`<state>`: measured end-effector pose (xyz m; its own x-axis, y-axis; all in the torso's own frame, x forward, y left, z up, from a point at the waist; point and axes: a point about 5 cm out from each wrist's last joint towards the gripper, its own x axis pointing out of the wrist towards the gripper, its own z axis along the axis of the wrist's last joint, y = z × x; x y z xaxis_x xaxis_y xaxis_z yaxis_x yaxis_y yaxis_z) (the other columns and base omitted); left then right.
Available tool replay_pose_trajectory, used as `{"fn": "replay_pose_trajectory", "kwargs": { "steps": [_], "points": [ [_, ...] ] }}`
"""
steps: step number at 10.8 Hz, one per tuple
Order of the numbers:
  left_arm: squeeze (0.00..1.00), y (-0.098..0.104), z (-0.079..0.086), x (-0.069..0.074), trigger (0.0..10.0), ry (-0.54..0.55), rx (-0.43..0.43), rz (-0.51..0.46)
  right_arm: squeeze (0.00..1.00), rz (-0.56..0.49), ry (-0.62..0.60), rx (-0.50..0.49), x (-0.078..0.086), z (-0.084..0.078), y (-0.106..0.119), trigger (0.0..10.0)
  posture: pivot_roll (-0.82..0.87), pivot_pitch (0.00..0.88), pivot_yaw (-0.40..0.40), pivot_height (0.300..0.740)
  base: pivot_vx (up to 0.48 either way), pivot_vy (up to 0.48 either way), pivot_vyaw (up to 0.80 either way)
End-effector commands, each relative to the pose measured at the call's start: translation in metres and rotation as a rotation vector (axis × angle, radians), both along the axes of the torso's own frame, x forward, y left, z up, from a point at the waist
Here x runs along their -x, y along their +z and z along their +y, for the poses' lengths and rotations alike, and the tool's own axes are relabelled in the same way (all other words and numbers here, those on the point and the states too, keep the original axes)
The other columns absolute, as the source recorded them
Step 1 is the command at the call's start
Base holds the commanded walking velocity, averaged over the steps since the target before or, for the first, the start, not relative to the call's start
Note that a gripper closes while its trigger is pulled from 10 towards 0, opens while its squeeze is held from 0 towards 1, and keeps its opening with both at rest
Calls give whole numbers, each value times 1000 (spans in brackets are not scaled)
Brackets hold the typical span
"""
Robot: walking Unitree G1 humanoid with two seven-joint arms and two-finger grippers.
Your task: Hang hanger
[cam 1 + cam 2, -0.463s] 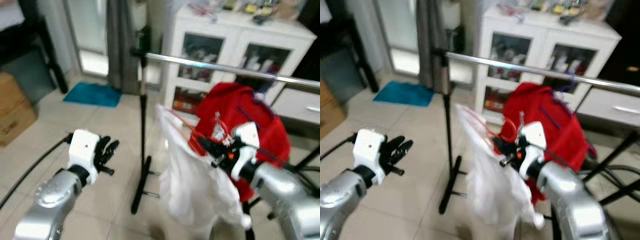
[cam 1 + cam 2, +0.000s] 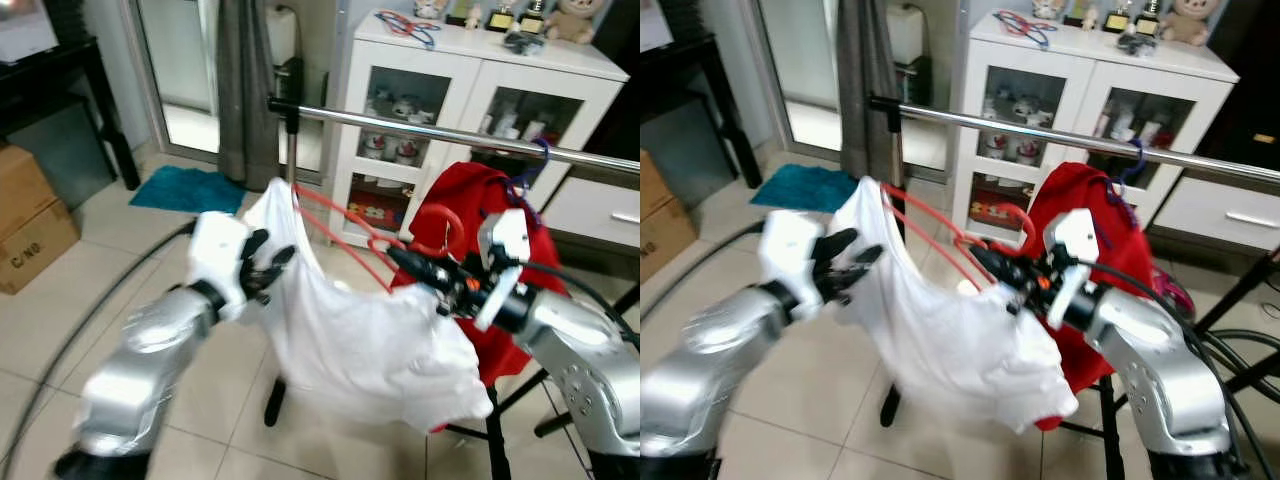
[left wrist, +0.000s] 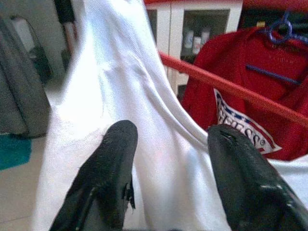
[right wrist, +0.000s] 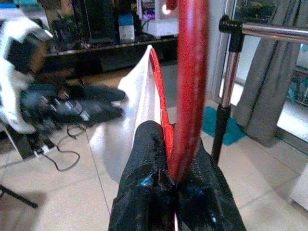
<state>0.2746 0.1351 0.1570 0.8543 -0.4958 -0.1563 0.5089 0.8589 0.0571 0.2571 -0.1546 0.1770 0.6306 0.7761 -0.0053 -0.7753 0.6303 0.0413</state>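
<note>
A red hanger (image 2: 340,222) carries a white shirt (image 2: 360,340) below the chrome rail (image 2: 420,130). My right gripper (image 2: 405,262) is shut on the hanger near its hook, which the right wrist view shows as a red bar (image 4: 190,72) pinched between the black fingers (image 4: 149,159). On the left, my open left gripper (image 2: 265,268) is at the shirt's raised shoulder. In the left wrist view the white cloth (image 3: 144,86) lies between and beyond its spread fingers (image 3: 115,159). A red shirt (image 2: 470,190) hangs on the rail on a purple hanger.
The rack's black upright (image 2: 288,150) stands just behind the shirt. A white glass-door cabinet (image 2: 480,80) is behind the rail, and a grey curtain (image 2: 245,90) hangs at the back. A teal mat (image 2: 190,188) and a cardboard box (image 2: 30,220) lie left.
My left gripper has swung right and up to the shirt's shoulder. The right gripper has lifted the hanger a little, and the shirt now spreads out wide instead of drooping.
</note>
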Motion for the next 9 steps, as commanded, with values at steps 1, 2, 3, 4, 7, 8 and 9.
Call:
{"fn": "replay_pose_trajectory", "kwargs": {
  "steps": [1,2,3,4,7,8,9],
  "points": [
    [31,1,-5,-6,10000,5,-24,-19,0,-25,27,-28,0,4,7,10000,-47,0,-57,740,0,0,0],
    [0,1,-10,-11,10000,13,-40,-28,0,-23,57,-38,2,8,7,10000,-57,0,-55,740,0,0,0],
    [0,4,-13,-16,10000,42,-73,-69,0,-18,86,-51,3,12,7,10000,-63,0,-56,740,0,0,0],
    [0,8,-16,-17,10000,45,-55,-102,0,-15,96,-57,2,14,7,10000,-64,0,-62,740,0,0,0],
    [0,7,-15,-21,0,79,-34,-119,0,-8,121,-70,-2,16,9,10000,-64,0,-62,740,0,0,0],
    [0,7,-13,-22,0,87,-16,-133,0,-6,137,-75,-2,16,10,10000,-64,0,-62,740,0,0,0],
    [0,8,-13,-22,0,79,-5,-140,0,-3,144,-77,-3,16,10,10000,-59,0,-84,740,0,0,0]
  ]
}}
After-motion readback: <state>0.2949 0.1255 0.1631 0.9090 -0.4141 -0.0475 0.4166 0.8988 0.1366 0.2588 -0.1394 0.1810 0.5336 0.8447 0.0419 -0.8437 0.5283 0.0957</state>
